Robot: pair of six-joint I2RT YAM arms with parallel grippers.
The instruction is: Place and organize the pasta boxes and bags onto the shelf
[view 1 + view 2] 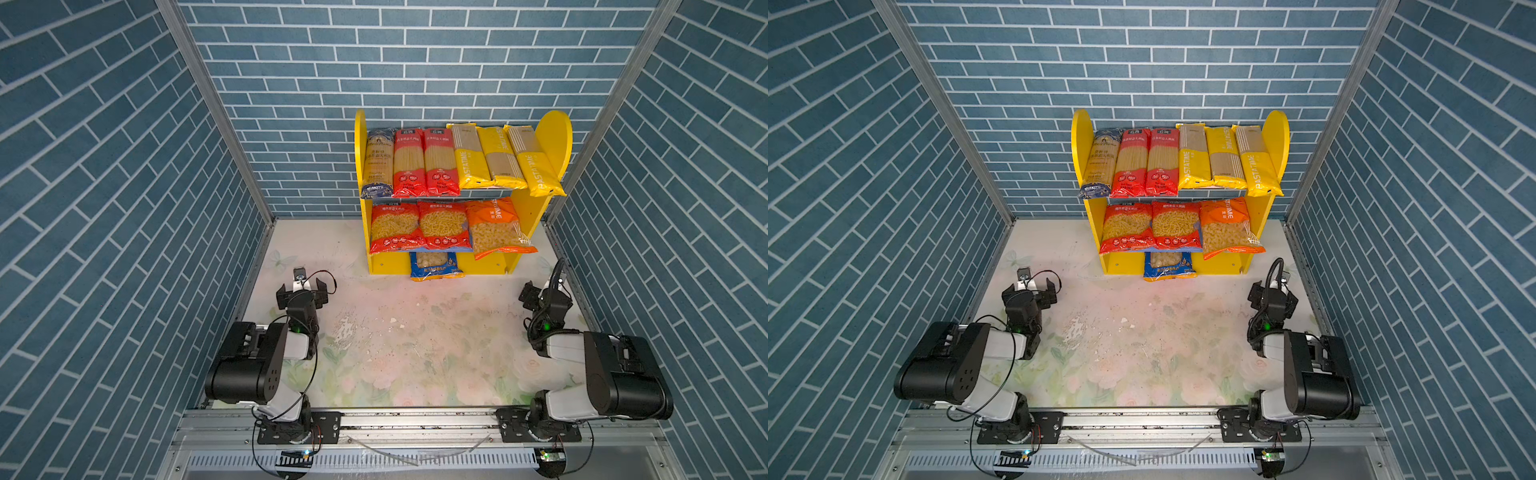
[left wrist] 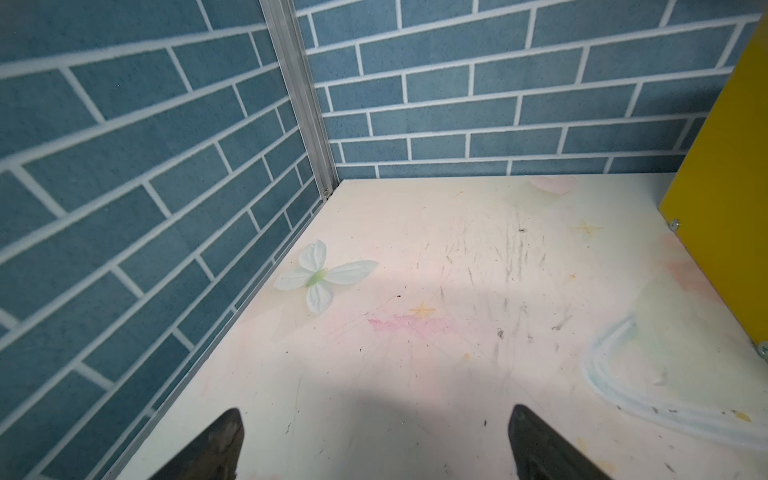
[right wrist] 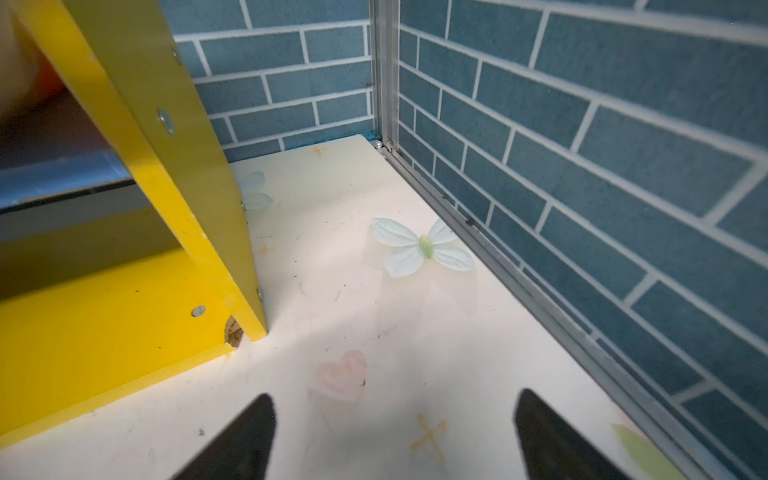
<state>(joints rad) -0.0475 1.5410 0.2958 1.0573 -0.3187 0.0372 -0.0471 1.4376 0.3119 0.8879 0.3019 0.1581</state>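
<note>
The left arm (image 1: pixel 249 365) and right arm (image 1: pixel 615 374) are showing bulky black motor housings, pale grey links, looping black cables (image 1: pixel 556 272) and green lights (image 1: pixel 297 329). The left gripper (image 2: pixel 376 409) and right gripper (image 3: pixel 395 395) are ending in tapered black fingers (image 2: pixel 216 449).

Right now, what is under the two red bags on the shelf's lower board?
A blue-yellow bag shows below the red bags, across the shelf's yellow base panel. Its upper end is covered by them, so how it is supported cannot be seen.
</note>
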